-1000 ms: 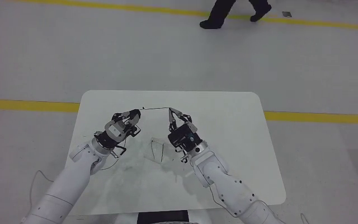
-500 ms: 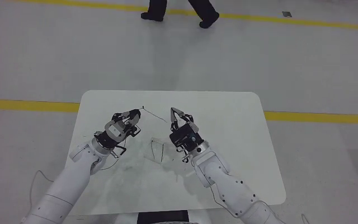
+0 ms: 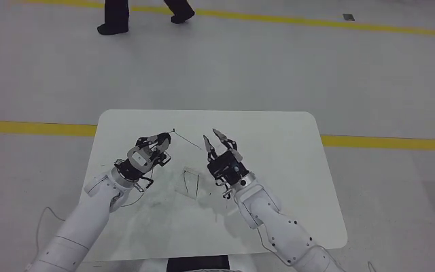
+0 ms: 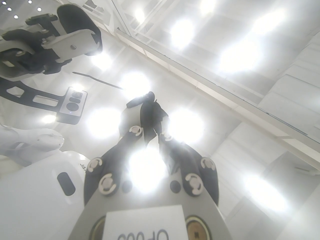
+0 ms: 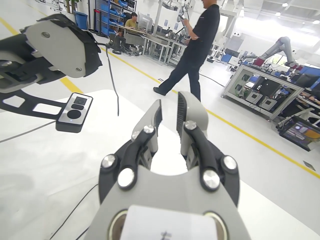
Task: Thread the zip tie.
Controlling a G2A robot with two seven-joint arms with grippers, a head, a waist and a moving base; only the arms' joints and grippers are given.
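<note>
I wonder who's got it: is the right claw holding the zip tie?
No, the right claw is open and empty; the zip tie hangs from the left claw.

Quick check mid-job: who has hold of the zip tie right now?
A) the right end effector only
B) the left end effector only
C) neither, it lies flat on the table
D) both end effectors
B: the left end effector is shut on one end of the zip tie, while the right end effector stands open and empty beside the tie's free tip.
</note>
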